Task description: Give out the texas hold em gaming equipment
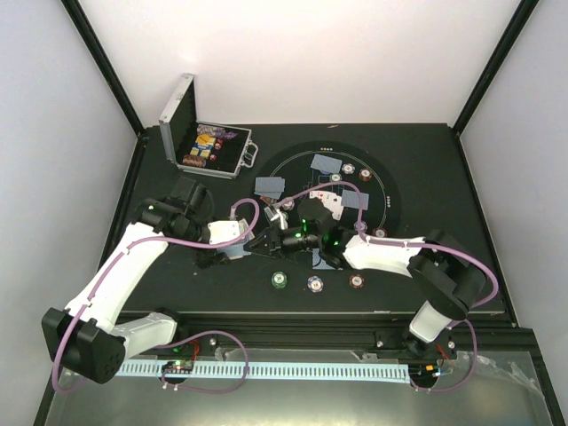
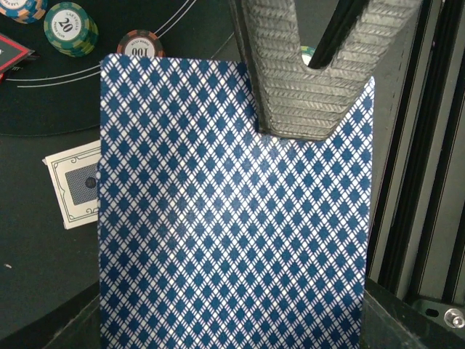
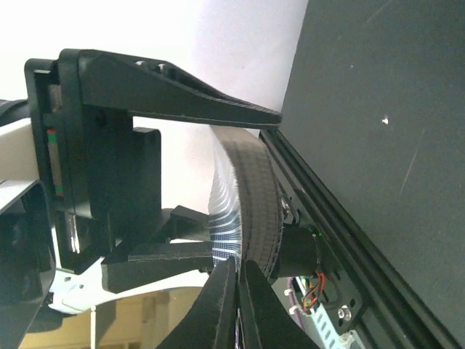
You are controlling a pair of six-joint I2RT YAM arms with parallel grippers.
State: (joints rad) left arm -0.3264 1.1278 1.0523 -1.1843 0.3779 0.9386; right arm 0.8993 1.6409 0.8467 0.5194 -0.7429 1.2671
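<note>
At the far left the open case [image 1: 209, 142] sits well apart from the action and poses no risk. The left fingers [image 2: 283, 87] are spread wide around a thick blue-backed deck [image 2: 232, 240], held up above the middle of the worktop [image 1: 444, 177]. The right arm's ridged fingertips are at the deck's top edge, and the left fingers hold it by its two sides. The left grip spans the deck's full width, but a jolt could still swing the deck or pull it free.

Just right of them, the right fingers [image 3: 218, 305] are closed together against the same deck, seen end-on. This is the main hazard. If the right arm pushes on it, the deck may bend or crease. If the left fingers let go, it drops, perhaps face up or towards the near rail.

A loose card [image 2: 73, 182] lies under the hold, just left of it. A green chip [image 2: 70, 27] and a red chip [image 2: 140, 45] lie a little further off, and a low sweep by either arm could scatter them. Further right, the right arm's purple cable [image 1: 306, 191] arches over the dealt cards [image 1: 355, 200] and could drag them out of place.
</note>
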